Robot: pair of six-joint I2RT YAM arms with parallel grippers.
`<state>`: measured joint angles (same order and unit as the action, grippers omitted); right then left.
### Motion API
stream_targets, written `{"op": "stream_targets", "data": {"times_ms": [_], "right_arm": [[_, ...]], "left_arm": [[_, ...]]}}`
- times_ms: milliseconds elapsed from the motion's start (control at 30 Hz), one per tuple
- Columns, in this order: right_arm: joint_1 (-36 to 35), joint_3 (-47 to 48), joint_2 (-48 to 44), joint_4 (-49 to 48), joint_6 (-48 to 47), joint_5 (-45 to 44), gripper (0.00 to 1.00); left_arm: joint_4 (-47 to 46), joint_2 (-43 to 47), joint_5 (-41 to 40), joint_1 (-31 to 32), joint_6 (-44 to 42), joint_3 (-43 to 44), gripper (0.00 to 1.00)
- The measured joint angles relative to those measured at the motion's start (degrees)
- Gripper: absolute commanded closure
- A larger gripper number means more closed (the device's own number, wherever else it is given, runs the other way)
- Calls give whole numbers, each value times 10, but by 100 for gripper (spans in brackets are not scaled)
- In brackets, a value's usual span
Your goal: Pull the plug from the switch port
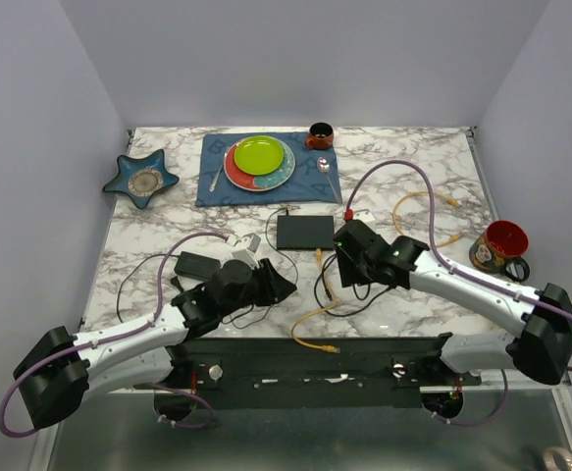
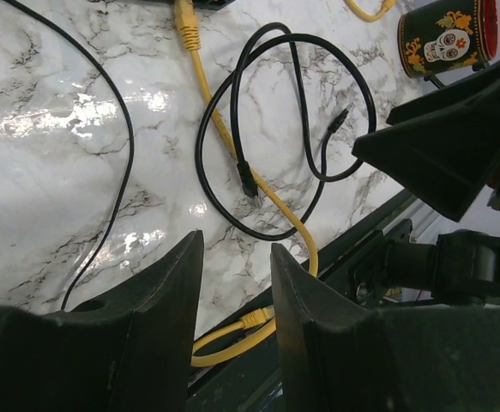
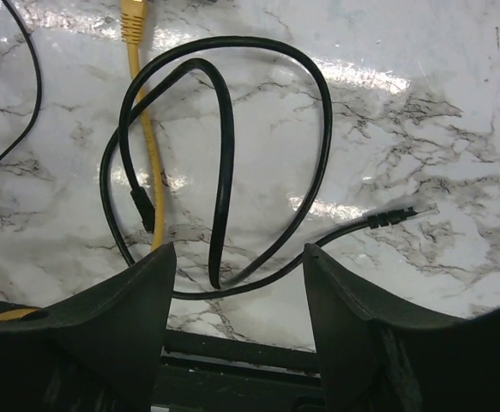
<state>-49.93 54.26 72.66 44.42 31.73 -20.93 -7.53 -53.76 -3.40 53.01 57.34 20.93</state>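
The switch (image 1: 305,232) is a flat black box in the middle of the table. A yellow cable (image 1: 317,312) runs from its near edge to the table's front. Its yellow plug (image 2: 185,23) sits at the switch's edge and also shows in the right wrist view (image 3: 132,21). My left gripper (image 1: 282,287) (image 2: 232,257) is open and empty, low over the marble, near-left of the switch. My right gripper (image 1: 340,259) (image 3: 237,257) is open and empty over a loose black cable loop (image 3: 232,154), just near-right of the switch.
A black power brick (image 1: 195,264) with a thin cord lies left of the switch. A skull mug (image 1: 501,245) stands at the right. A second yellow cable (image 1: 423,211) lies behind my right arm. A green plate (image 1: 258,155) on a blue mat, a small cup (image 1: 319,134) and a star dish (image 1: 141,179) stand at the back.
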Motion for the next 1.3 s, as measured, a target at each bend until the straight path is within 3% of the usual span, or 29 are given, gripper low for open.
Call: {"op": "stream_targets", "data": {"times_ms": [67, 100, 200, 433, 667, 1033, 1167, 1300], "right_arm": [[0, 0, 28, -12, -4, 1, 60], [0, 1, 46, -18, -6, 1, 80], [0, 2, 95, -43, -12, 19, 99], [0, 14, 18, -168, -36, 107, 99], [0, 123, -20, -290, -34, 237, 99], [2, 105, -115, -421, 2, 294, 99], [0, 76, -150, -438, 12, 221, 99], [4, 108, -153, -356, 1, 22, 99]], "left_arm": [[0, 6, -1, 1, 3, -4, 55], [0, 7, -1, 1, 4, -5, 55], [0, 13, -1, 6, 10, -9, 55], [8, 63, -22, 11, 21, -27, 56], [36, 111, -52, 13, 30, -37, 56], [65, 159, -82, 14, 38, -44, 57], [72, 180, -89, 14, 38, -47, 57], [81, 198, -97, 15, 40, -48, 57]]}}
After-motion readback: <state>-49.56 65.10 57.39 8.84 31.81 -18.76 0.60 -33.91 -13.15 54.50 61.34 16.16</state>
